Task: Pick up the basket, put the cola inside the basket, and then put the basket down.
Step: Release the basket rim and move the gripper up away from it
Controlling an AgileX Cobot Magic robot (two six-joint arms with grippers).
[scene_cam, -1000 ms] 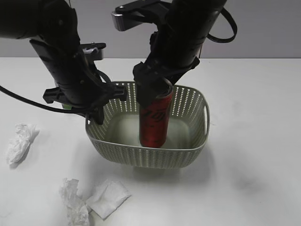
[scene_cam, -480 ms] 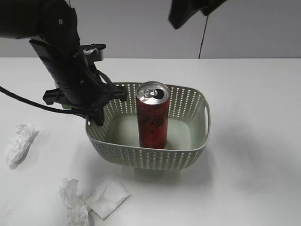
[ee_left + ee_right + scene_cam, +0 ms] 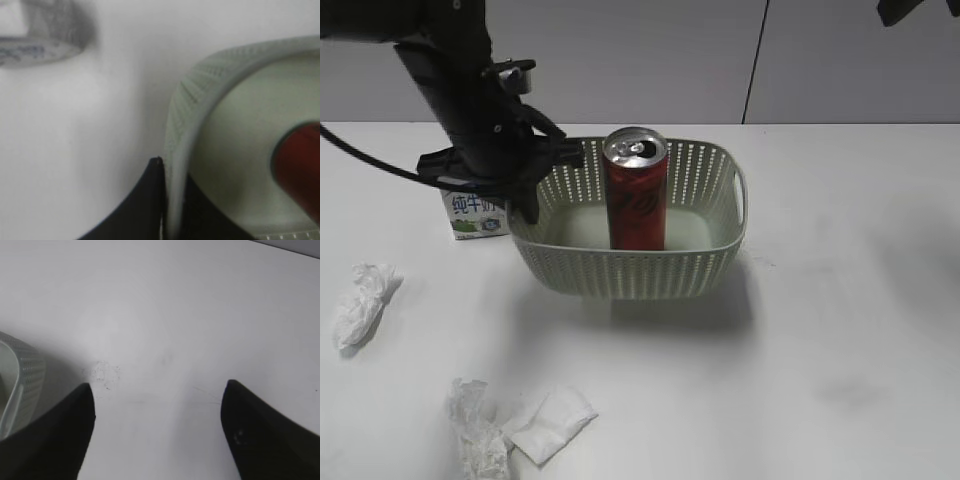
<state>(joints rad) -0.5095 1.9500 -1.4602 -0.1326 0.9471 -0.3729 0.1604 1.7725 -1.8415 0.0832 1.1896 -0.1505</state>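
Note:
The pale green basket point(image 3: 650, 268) is held at its left wall by my left gripper point(image 3: 524, 203), which is shut on that wall. The red cola can point(image 3: 636, 200) stands upright inside it, silver top above the rim. In the left wrist view my left gripper point(image 3: 172, 175) pinches the basket wall point(image 3: 187, 105) with one black finger on each side, and the cola point(image 3: 299, 170) shows at the right. A shadow lies right under the basket; I cannot tell whether it touches the table. My right gripper point(image 3: 157, 405) is open and empty above bare table, with the basket's corner point(image 3: 20, 371) at its left.
A white-and-blue milk carton point(image 3: 475, 214) stands just left of the basket, behind my left arm. Crumpled tissues lie at the left point(image 3: 362, 302) and front left point(image 3: 480, 440), with a flat one point(image 3: 552, 420) beside them. My right arm point(image 3: 912, 10) shows only at the top right corner.
My right gripper let go of the cola, rose and swung away to the right. My left gripper moved the basket with the cola back, uncovering the milk carton.

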